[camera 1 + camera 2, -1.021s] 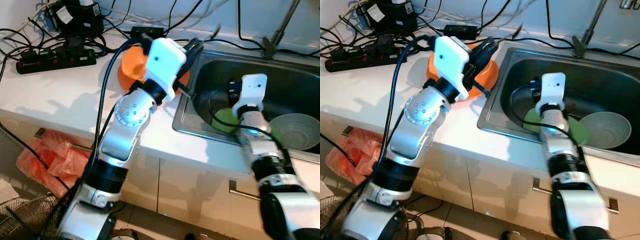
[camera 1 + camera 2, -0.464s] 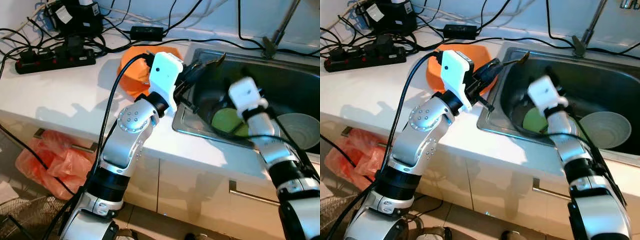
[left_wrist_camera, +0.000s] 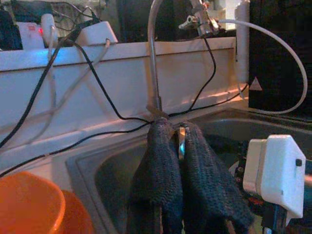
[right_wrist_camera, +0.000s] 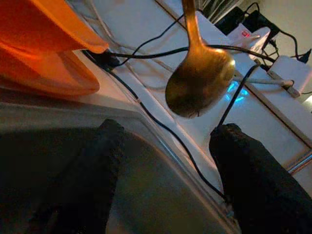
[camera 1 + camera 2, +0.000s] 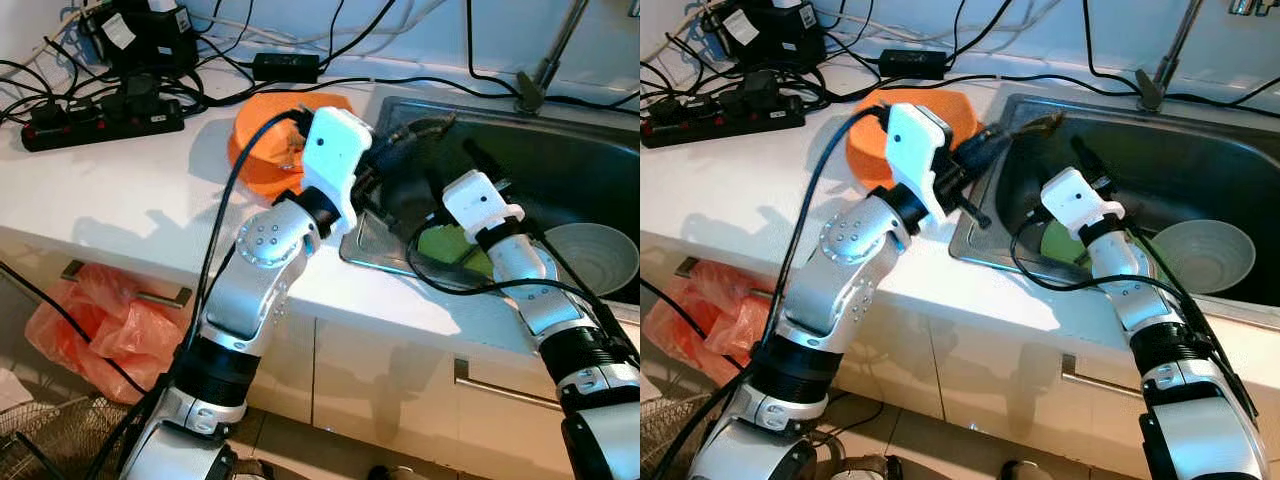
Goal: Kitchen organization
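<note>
One golden spoon (image 4: 199, 78), gripped by the closed left hand (image 5: 420, 128), reaches over the sink (image 5: 600, 170); the empty, spread right hand (image 5: 1090, 165) has swung leftward toward it.

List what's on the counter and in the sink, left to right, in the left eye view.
Power strip → orange bowls → left end effector holding a spoon → green plate → grey bowl.
</note>
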### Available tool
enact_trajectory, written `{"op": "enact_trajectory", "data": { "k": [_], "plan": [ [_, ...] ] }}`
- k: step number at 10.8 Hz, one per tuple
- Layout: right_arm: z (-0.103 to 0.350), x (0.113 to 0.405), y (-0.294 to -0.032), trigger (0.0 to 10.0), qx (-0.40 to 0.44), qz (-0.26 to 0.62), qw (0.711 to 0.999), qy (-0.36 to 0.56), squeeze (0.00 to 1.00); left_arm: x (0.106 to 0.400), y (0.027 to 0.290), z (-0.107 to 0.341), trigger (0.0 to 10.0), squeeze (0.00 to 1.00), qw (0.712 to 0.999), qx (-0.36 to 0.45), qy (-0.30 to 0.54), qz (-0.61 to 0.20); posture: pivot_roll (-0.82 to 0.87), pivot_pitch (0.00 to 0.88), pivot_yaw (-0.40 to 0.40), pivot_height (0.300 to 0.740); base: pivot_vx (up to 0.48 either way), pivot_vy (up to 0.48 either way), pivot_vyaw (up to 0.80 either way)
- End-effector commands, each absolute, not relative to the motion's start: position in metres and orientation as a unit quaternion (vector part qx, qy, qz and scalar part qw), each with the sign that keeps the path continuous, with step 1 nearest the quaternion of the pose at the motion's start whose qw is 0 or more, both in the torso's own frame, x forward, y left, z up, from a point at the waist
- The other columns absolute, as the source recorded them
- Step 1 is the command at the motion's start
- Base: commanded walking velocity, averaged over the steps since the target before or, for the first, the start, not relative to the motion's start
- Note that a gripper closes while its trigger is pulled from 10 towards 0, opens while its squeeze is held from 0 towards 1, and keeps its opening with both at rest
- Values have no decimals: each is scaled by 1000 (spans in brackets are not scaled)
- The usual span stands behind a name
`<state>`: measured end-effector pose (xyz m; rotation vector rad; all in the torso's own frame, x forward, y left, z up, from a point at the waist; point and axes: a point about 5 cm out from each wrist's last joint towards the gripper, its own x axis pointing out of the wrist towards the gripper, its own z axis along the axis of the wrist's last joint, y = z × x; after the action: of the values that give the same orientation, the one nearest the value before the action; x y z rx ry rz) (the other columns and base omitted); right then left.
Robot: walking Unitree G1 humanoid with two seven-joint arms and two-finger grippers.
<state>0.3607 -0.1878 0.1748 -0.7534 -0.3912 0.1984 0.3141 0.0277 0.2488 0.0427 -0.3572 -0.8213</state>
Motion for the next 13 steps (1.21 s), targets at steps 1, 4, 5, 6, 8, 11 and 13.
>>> {"op": "enact_trajectory", "data": {
  "k": [1,4,5,6,8,11,13],
  "plan": [
    [179,359,-192,10000,-374,91,900,-202,1000,311,26,251,10000,0,897,21,-176,-405,68,76,21,740,0,0,0],
    [191,358,-187,10000,-370,90,895,-232,1000,311,25,248,10000,0,896,24,-167,-412,62,72,27,740,0,0,0],
    [194,358,-185,10000,-369,90,894,-240,1000,311,24,246,10000,0,895,25,-163,-413,62,72,27,740,0,0,0],
    [198,357,-180,10000,-367,95,891,-250,1000,312,24,244,10000,0,896,25,-158,-414,59,77,29,740,0,0,0],
    [203,354,-169,10000,-362,115,885,-269,0,313,23,238,10000,0,897,30,-145,-415,57,85,31,740,0,0,0],
    [208,351,-160,10000,-352,129,883,-284,0,313,22,230,10000,0,897,39,-131,-420,55,91,32,740,0,0,0],
    [209,350,-157,10000,-347,135,883,-286,0,313,20,229,10000,0,895,41,-129,-424,55,91,33,740,0,0,0]
  ]
}}
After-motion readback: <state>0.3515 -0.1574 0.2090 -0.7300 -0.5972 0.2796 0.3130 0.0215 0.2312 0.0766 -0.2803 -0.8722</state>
